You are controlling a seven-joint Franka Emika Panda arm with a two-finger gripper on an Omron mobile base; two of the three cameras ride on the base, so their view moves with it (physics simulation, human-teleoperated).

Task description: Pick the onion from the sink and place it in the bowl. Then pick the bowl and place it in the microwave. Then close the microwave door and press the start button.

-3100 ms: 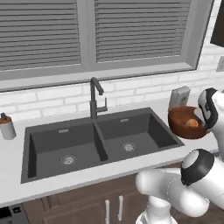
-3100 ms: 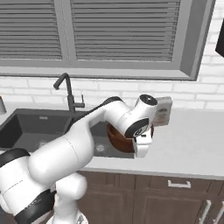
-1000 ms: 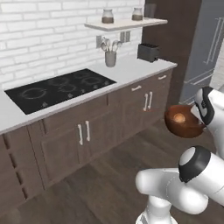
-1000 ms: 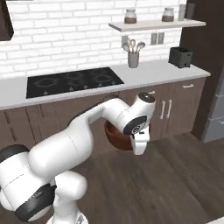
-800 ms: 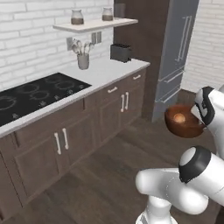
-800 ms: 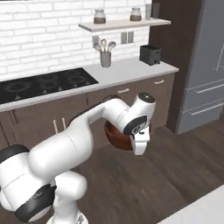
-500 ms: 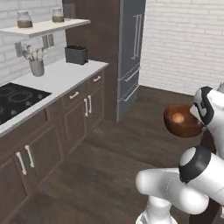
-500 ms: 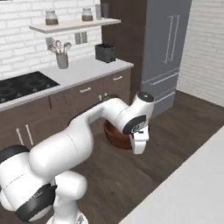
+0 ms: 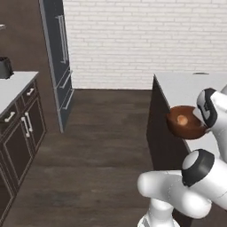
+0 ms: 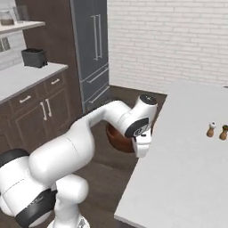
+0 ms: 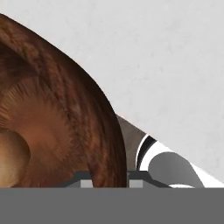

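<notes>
End effector (image 11: 105, 177) pinches the bowl (image 9: 185, 122) wall, held level so the onion (image 9: 181, 119) rides inside, clear above the counter (image 10: 187, 151).

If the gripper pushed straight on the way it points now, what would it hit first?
The gripper is shut on the bowl wall, pointing down. Past the bowl, the pale island counter looks like the first surface, though depth is unclear.
</notes>
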